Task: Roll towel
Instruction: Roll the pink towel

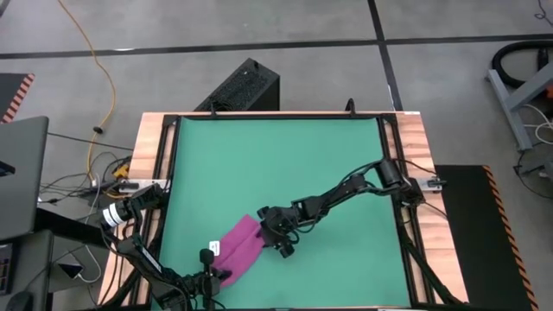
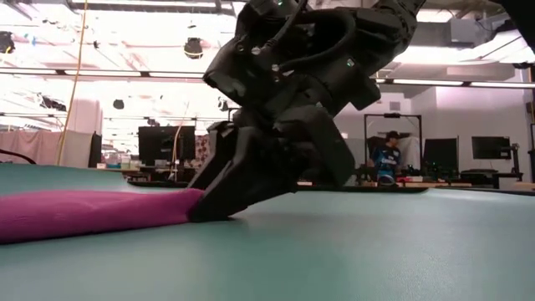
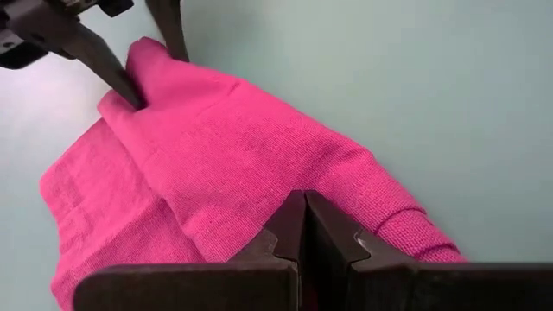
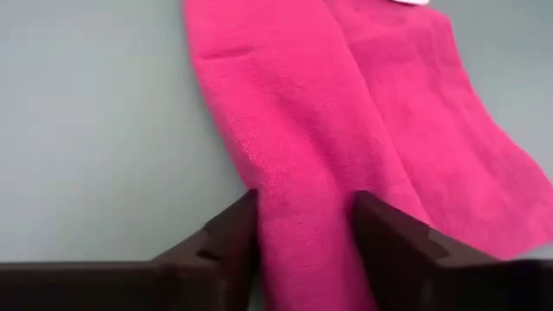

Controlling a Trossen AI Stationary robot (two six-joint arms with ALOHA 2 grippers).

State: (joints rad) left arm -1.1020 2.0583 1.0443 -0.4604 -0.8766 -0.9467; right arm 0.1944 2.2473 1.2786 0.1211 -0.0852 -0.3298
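The right gripper (image 4: 307, 250) is straddling the towel (image 1: 239, 248) end at lower centre, jaws apart around a fold, seemingly to start rolling. The left gripper (image 3: 302, 226), jaws together, is pressing the opposite end to the table (image 1: 285, 155), probably anchoring it.

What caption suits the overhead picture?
Two pincers, right and left, at opposite ends of a magenta towel.

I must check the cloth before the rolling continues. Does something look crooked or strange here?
The towel lies diagonally on the green mat, folded unevenly with one layer offset. The right pincer straddles its far end; the left pincer, shut, is at the near end. Nothing is damaged.
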